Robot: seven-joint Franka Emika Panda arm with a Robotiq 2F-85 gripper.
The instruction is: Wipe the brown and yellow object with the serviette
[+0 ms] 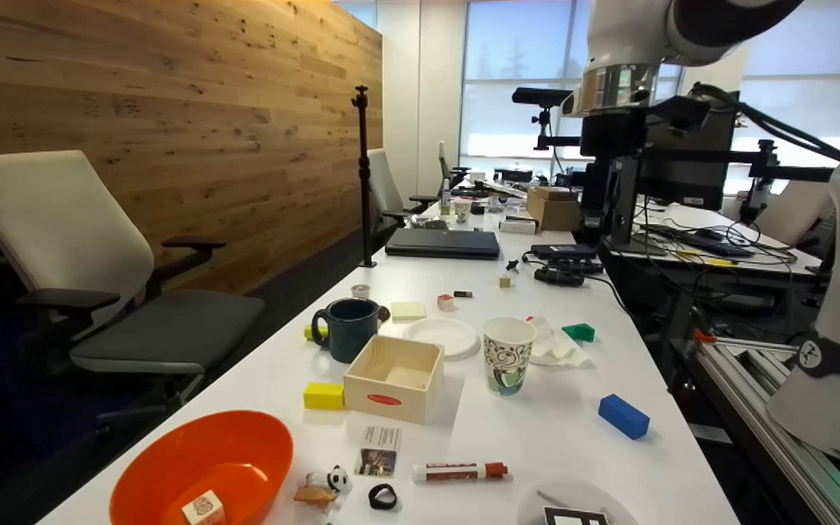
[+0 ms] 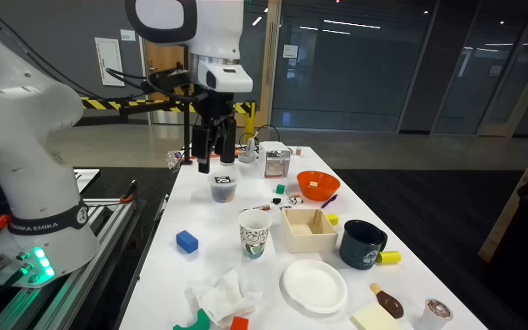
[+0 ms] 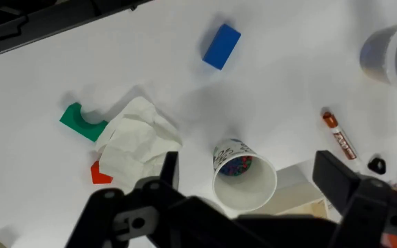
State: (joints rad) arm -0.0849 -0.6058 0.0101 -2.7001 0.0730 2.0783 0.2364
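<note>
The serviette (image 2: 227,297) is a crumpled white napkin lying flat on the table. It also shows in an exterior view (image 1: 557,344) and left of centre in the wrist view (image 3: 136,137). The brown and yellow object (image 2: 387,301) is a small drumstick-like toy beside a pale sticky-note pad. In an exterior view its brown end (image 1: 383,314) shows beside the mug, the rest hidden; it is out of the wrist view. My gripper (image 3: 247,165) is open and empty, high above the table (image 2: 216,163). The paper cup (image 3: 245,182) shows between its fingers, below, and the serviette lies beyond the left finger.
A green arch block (image 3: 83,124) and a red block (image 3: 99,175) touch or nearly touch the serviette. The paper cup (image 2: 255,233), white plate (image 2: 314,286), wooden box (image 2: 310,238) and dark mug (image 2: 360,245) stand between serviette and far edge. A blue block (image 2: 187,241) lies near the robot.
</note>
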